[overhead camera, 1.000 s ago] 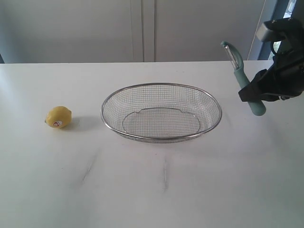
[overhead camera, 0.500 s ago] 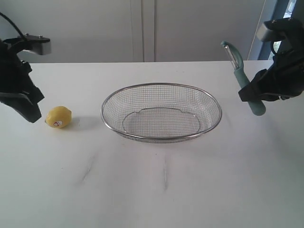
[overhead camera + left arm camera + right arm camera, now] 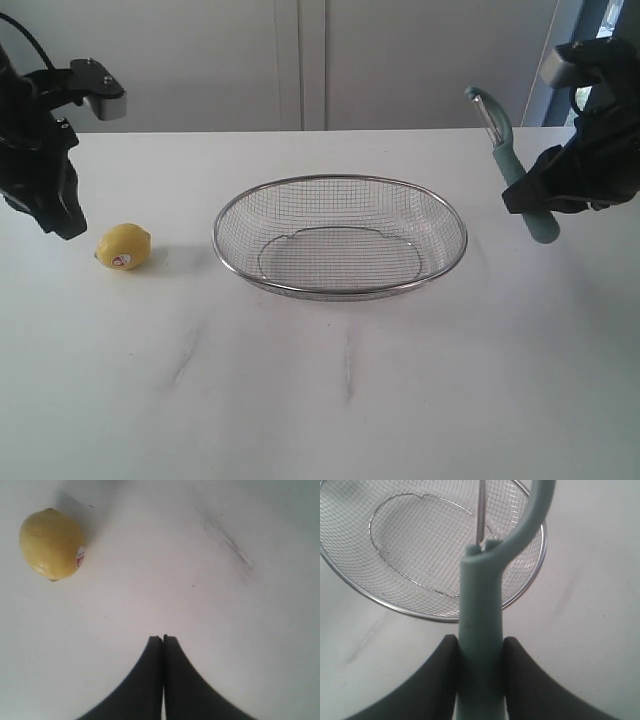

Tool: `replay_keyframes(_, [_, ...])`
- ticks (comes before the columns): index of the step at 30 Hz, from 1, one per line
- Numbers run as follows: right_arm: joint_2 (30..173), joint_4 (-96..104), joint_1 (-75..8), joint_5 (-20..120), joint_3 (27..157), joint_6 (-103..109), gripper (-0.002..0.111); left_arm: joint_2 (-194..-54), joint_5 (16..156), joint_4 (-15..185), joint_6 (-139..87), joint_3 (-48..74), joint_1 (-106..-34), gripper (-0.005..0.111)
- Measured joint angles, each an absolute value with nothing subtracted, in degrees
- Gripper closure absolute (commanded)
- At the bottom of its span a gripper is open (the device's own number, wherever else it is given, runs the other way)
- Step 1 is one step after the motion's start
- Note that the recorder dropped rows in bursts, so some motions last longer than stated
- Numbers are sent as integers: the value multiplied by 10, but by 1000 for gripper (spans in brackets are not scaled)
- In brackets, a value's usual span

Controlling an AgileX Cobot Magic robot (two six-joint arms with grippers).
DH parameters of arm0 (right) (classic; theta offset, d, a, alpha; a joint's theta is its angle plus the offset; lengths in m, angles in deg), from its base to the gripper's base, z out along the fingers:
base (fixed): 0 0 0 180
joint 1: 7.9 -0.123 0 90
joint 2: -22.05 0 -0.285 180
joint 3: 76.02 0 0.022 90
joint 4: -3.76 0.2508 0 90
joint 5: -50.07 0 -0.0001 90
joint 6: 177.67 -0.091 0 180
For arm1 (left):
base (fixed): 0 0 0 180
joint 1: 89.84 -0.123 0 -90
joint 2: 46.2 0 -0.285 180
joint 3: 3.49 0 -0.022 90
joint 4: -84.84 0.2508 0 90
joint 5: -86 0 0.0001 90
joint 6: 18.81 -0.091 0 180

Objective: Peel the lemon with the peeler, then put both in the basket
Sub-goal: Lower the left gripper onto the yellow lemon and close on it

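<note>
The yellow lemon (image 3: 123, 246) (image 3: 51, 544) lies on the white table at the left, its sticker facing the camera. My left gripper (image 3: 62, 222) (image 3: 163, 638) hangs just left of and slightly above it, shut with nothing between its fingers. At the right, my right gripper (image 3: 533, 198) (image 3: 480, 642) is shut on the teal handle of the peeler (image 3: 508, 162) (image 3: 481, 600), which is held upright above the table with its grey blade pointing up. The wire-mesh basket (image 3: 340, 291) (image 3: 435, 616) sits in the middle, empty.
The white table (image 3: 340, 390) carries faint scuff marks in front of the basket. A pale wall with cabinet seams runs behind the table's far edge.
My left arm came into view from the left and has risen and shifted slightly, staying beside the lemon. The right arm and peeler have not moved.
</note>
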State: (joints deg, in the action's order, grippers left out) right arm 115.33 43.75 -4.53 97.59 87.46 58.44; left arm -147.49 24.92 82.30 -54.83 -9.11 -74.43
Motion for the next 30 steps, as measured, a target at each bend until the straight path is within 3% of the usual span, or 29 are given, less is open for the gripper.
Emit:
replay_keyframes(5, [1153, 437, -45, 976, 875, 584, 108, -1475, 277, 828, -601, -91, -744, 81])
replay_keyframes(10, [1153, 437, -45, 976, 875, 584, 108, -1476, 313, 830, -663, -91, -744, 38])
replay_keyframes(12, [1153, 437, -45, 976, 875, 584, 108, -1479, 339, 830, -676, -91, -744, 27])
replay_keyframes(30, [1153, 437, -45, 975, 875, 584, 108, -1602, 472, 858, -715, -91, -744, 25])
